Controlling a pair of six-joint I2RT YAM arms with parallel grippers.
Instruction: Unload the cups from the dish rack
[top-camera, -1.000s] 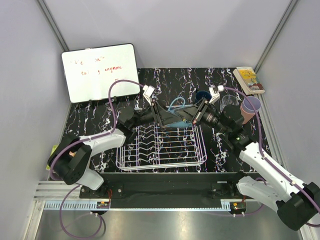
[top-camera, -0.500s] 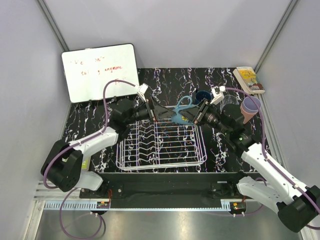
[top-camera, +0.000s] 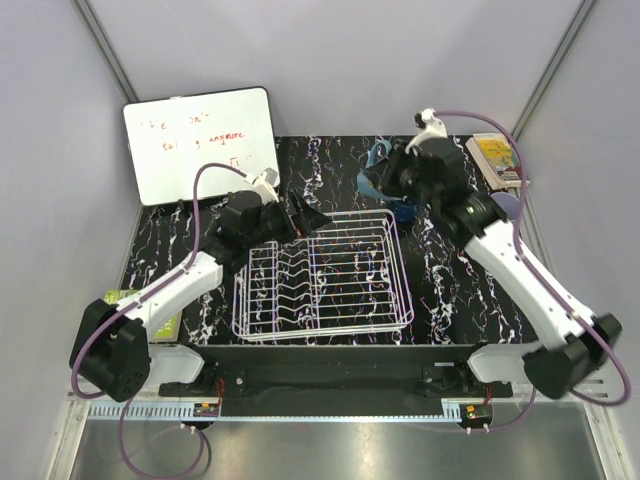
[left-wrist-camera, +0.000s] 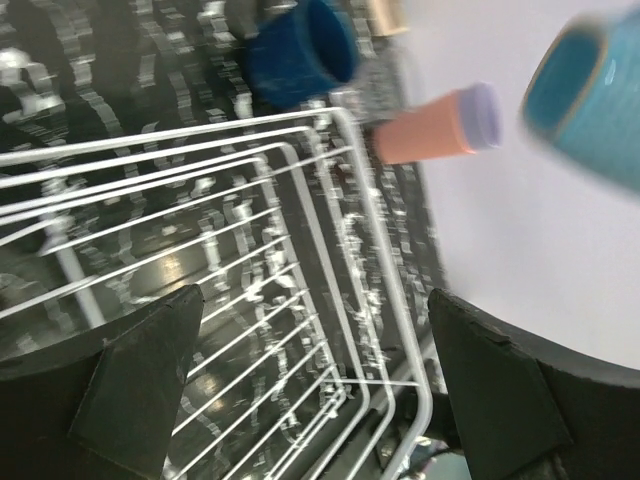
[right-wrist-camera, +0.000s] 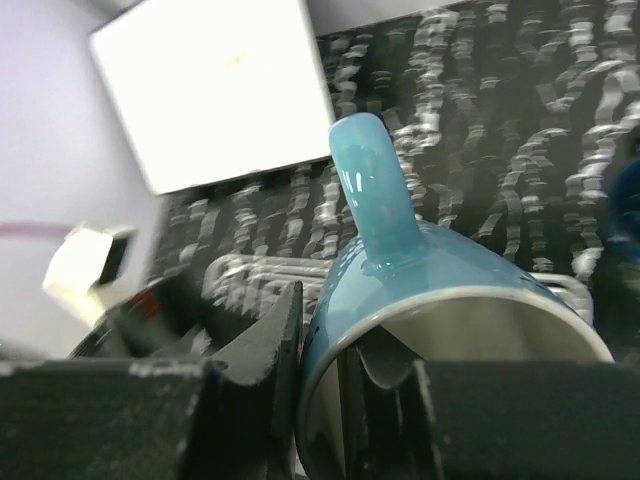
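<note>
The black marbled table (top-camera: 340, 160) carries the white wire dish rack (top-camera: 320, 275) near its front edge; a whiteboard (top-camera: 200, 140) leans beyond the rack's far left corner; the left gripper (top-camera: 308, 218) hangs over the rack's far left corner with its fingers (left-wrist-camera: 140, 390) spread wide and nothing between them; the right gripper (right-wrist-camera: 325, 355) is raised above the table beyond the rack's far right corner, pinching the wall of the teal-blue cup (right-wrist-camera: 450, 270), one finger inside the mouth and one outside, handle up; the dark blue cup (left-wrist-camera: 300, 45) stands on the table just past the rack's far rail; the salmon pink cup (left-wrist-camera: 425, 130), lavender at its mouth, stands off the rack's right side.
</note>
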